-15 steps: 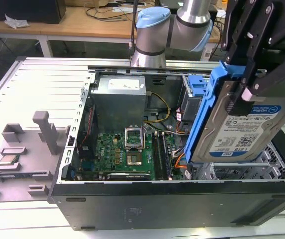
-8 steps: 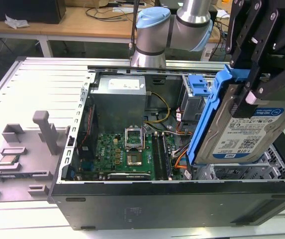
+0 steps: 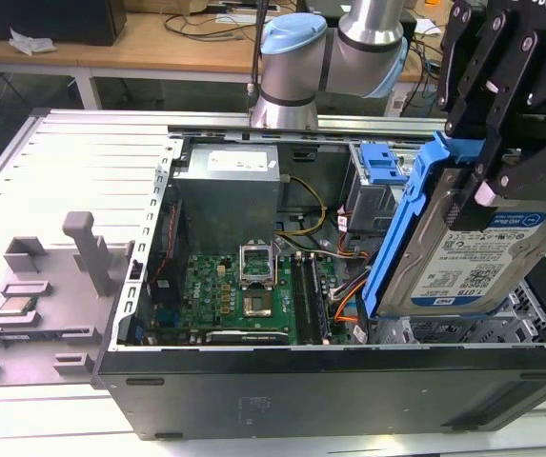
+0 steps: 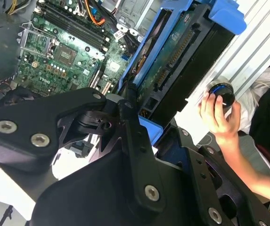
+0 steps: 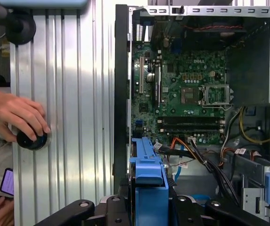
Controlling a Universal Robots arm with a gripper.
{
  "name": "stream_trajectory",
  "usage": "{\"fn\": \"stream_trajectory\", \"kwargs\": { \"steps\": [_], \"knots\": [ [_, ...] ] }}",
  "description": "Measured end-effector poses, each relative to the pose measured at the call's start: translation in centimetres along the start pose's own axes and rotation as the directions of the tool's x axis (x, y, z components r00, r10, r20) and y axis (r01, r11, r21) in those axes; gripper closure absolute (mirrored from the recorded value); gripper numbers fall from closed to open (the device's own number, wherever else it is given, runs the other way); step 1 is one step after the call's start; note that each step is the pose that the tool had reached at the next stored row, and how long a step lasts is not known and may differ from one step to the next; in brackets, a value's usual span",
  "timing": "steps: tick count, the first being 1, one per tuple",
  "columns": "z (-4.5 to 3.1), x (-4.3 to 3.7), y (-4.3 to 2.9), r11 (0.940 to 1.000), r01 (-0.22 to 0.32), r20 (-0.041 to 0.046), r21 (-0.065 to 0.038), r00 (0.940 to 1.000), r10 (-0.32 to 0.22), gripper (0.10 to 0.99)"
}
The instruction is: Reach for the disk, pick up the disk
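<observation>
Above the open computer case (image 3: 253, 381) on the ribbed tabletop (image 3: 82, 171), the tool (image 3: 487, 143) is clamped on the tilted disk (image 3: 473, 257), lifted

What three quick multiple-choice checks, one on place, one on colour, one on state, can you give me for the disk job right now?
1. Where is the disk?
A. Flat on the grey fixture plate
B. Lifted over the open computer case, tilted
C. On the wooden desk

2. What colour is the bracket framing the disk?
A. Blue
B. Red
C. Yellow

3. What is the claw doing?
A. Open, well clear of the disk
B. Shut on the processor chip
C. Shut on the disk

Answers:
1 B: the exterior view shows it raised at the case's end, tilted.
2 A: blue plastic runs along its edges in both wrist views.
3 C: the black fingers clamp the disk's upper end.
</observation>
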State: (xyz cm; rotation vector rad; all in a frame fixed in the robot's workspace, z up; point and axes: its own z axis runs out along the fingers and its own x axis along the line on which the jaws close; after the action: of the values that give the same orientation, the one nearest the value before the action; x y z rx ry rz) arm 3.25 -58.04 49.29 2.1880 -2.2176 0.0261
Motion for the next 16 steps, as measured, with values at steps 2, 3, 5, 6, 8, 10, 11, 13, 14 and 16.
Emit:
{"fn": "stream_trajectory", "kwargs": {
  "steps": [2, 3, 5, 6, 8, 10, 11, 13, 14, 16],
  "knots": [
    [0.24, -0.01, -0.09, 1.0000, 0.000, 0.0000, -0.001, 1.0000, 0.000, 0.722],
    [0.37, -0.01, -0.12, 1.0000, 0.000, 0.0000, -0.001, 1.0000, 0.000, 0.722],
    [0.64, -0.02, -0.26, 1.0000, 0.000, 0.0000, -0.002, 1.0000, 0.000, 0.722],
    [0.72, -0.03, -0.33, 1.0000, 0.000, -0.0001, -0.002, 1.0000, 0.000, 0.722],
    [0.90, -0.07, -0.60, 1.0000, 0.000, 0.0002, -0.002, 1.0000, 0.000, 0.722],
    [0.97, -0.19, -0.97, 1.0000, 0.000, 0.0000, -0.003, 1.0000, 0.000, 0.722],
    [1.00, -0.27, -1.18, 1.0000, 0.000, 0.0000, -0.003, 1.0000, 0.000, 0.722],
    [1.08, -0.48, -1.61, 1.0000, 0.000, -0.0002, -0.004, 1.0000, 0.000, 0.722],
    [1.18, -0.61, -1.84, 1.0000, 0.000, -0.0005, -0.004, 1.0000, 0.000, 0.722],
    [1.40, -0.79, -2.13, 1.0000, 0.000, -0.0006, -0.005, 1.0000, 0.000, 0.722]
  ]
}}
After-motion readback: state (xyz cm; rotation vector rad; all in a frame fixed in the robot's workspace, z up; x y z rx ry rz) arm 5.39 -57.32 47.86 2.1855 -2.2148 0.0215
